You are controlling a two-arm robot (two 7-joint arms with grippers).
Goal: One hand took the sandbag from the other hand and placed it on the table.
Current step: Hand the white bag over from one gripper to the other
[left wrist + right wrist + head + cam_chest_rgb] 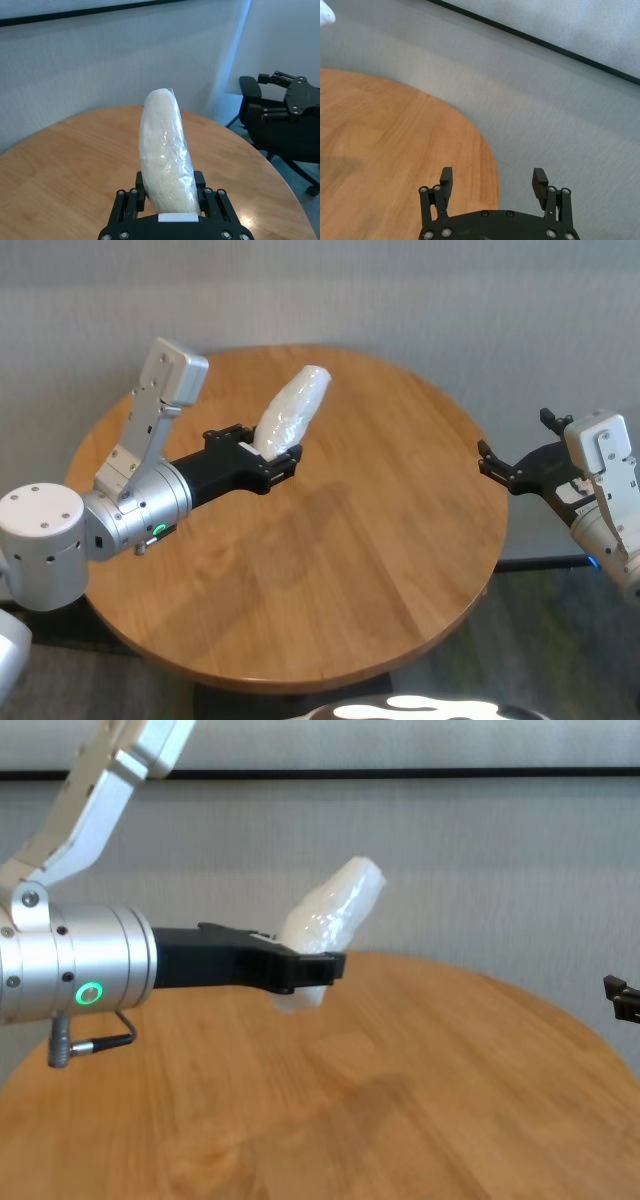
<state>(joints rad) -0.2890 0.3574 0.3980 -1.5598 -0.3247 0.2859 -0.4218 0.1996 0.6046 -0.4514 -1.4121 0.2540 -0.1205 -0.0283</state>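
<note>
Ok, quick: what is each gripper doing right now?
Left gripper: jaws shut on the sandbag, held above the table.
Right gripper: jaws open, empty, at the table's right edge.

Table (330, 580): light orange-brown wood, visible grain, smooth with a soft sheen. Sandbag (292, 412): white lumpy filling under glossy, crinkled clear film. Left gripper (268, 462), centre left: matt black plastic on a brushed silver metal wrist. Right gripper (512, 468), right edge: matt black.
</note>
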